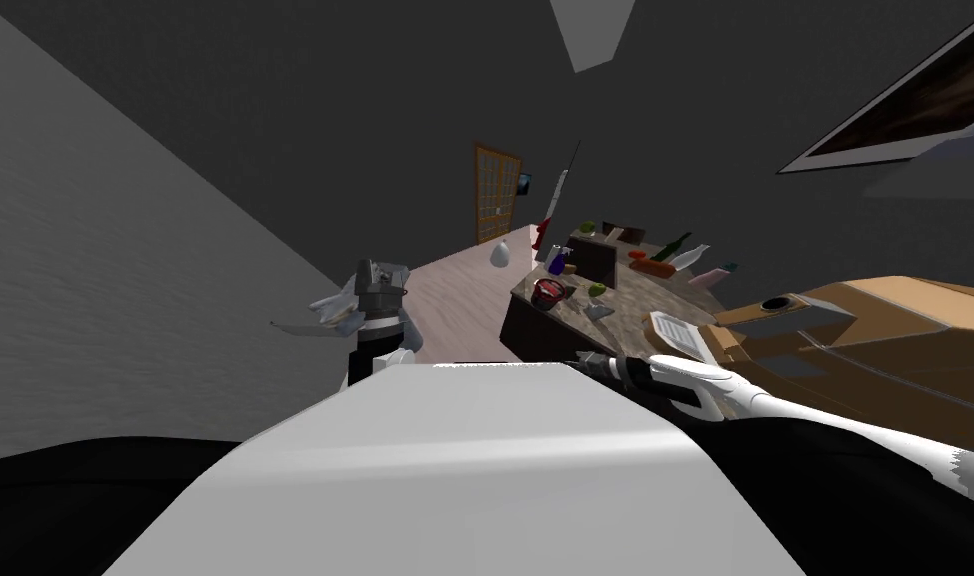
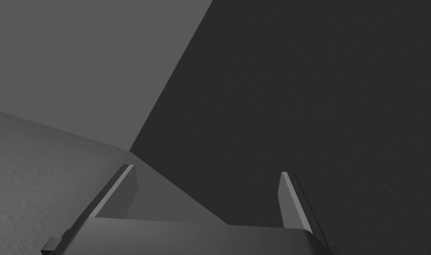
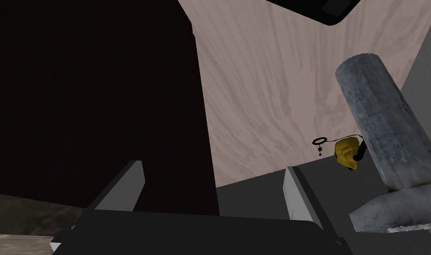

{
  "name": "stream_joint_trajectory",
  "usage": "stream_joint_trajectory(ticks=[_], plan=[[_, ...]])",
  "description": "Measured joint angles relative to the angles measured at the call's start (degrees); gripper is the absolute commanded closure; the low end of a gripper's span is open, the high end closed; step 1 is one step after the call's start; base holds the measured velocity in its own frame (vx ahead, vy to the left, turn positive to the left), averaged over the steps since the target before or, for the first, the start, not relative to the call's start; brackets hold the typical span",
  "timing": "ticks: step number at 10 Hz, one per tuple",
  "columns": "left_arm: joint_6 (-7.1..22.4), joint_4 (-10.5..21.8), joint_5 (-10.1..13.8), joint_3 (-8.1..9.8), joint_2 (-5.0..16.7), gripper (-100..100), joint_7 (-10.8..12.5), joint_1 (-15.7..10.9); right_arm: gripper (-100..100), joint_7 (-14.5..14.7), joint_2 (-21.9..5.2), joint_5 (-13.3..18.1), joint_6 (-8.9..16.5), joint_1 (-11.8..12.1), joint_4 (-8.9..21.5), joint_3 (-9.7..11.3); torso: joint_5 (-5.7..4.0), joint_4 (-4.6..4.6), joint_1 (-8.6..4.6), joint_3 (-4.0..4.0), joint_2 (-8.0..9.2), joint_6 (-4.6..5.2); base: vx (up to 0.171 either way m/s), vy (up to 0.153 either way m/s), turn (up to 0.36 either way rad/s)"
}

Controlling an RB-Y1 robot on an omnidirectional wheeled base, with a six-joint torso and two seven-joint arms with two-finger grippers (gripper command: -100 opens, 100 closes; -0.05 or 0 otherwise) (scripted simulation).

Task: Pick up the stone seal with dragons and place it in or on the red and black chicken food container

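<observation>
The red and black container [image 1: 548, 291] stands on the brown stone-patterned counter [image 1: 630, 300] ahead of me to the right. A small pale grey object [image 1: 597, 312], which may be the seal, lies just right of it. My right arm reaches in low towards the counter's near end. The right gripper [image 3: 214, 170] is open and holds nothing, with the counter's dark side in front of it. My left gripper [image 1: 320, 312] is raised at the left, well away from the counter. In its wrist view the left gripper [image 2: 205, 170] is open and holds nothing.
Bottles [image 1: 675, 247], a blue bottle [image 1: 557, 262], a green item [image 1: 597, 289] and a white rack [image 1: 675, 335] crowd the counter. A brown cabinet [image 1: 875, 330] stands at the right. A grey mottled cylinder [image 3: 382, 128] and a small yellow object [image 3: 347, 152] are beside the right gripper. Pale wood floor [image 1: 465, 295] runs to a door [image 1: 495, 193].
</observation>
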Motion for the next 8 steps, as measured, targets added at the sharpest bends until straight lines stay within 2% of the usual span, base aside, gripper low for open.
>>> stream_joint_trajectory(ticks=[1, 2, 3, 5, 7, 8], plan=[[0.00, 0.00, 0.00, 0.00, 0.00, 0, 0.00, 0.00, -100, 0.11, -1.93, 0.41, 0.04, -0.52, 0.67, 0.64, 0.00, -0.01, 0.04, -0.01, 0.00, 0.02, 0.032, 0.012, -0.011], [0.00, 0.00, 0.00, 0.00, 0.00, 0, 0.00, 0.00, -100, 0.17, -2.63, 0.52, -0.29, -0.76, 1.36, 0.81, 0.00, 0.02, 0.06, 0.08, 0.16, 0.04, 0.061, 0.013, 0.092], [0.00, 0.00, 0.00, 0.00, 0.00, 0, 0.00, 0.00, -100, 0.97, -3.97, 1.03, -0.96, -0.95, 3.26, 1.46, 0.01, 0.02, 0.06, 0.06, 0.11, 0.01, 0.068, 0.000, 0.084], [0.00, 0.00, 0.00, 0.00, 0.00, 0, 0.00, 0.00, -100, 1.36, -7.71, 1.82, -0.36, -1.44, 3.68, 2.84, 0.01, -0.01, 0.05, -0.02, -0.03, 0.00, 0.104, 0.005, 0.091], [0.00, 0.00, 0.00, 0.00, 0.00, 0, 0.00, 0.00, -100, 1.13, -8.77, 2.94, -1.07, -2.82, 5.74, 3.91, -0.02, 0.01, 0.04, 0.04, 0.10, 0.04, 0.067, 0.001, 0.056], [0.00, 0.00, 0.00, 0.00, 0.00, 0, 0.00, 0.00, -100, 2.28, -11.17, 2.15, -1.73, -2.06, 6.68, 3.81, 0.02, 0.01, 0.04, 0.01, 0.02, 0.00, 0.091, 0.000, 0.065]])
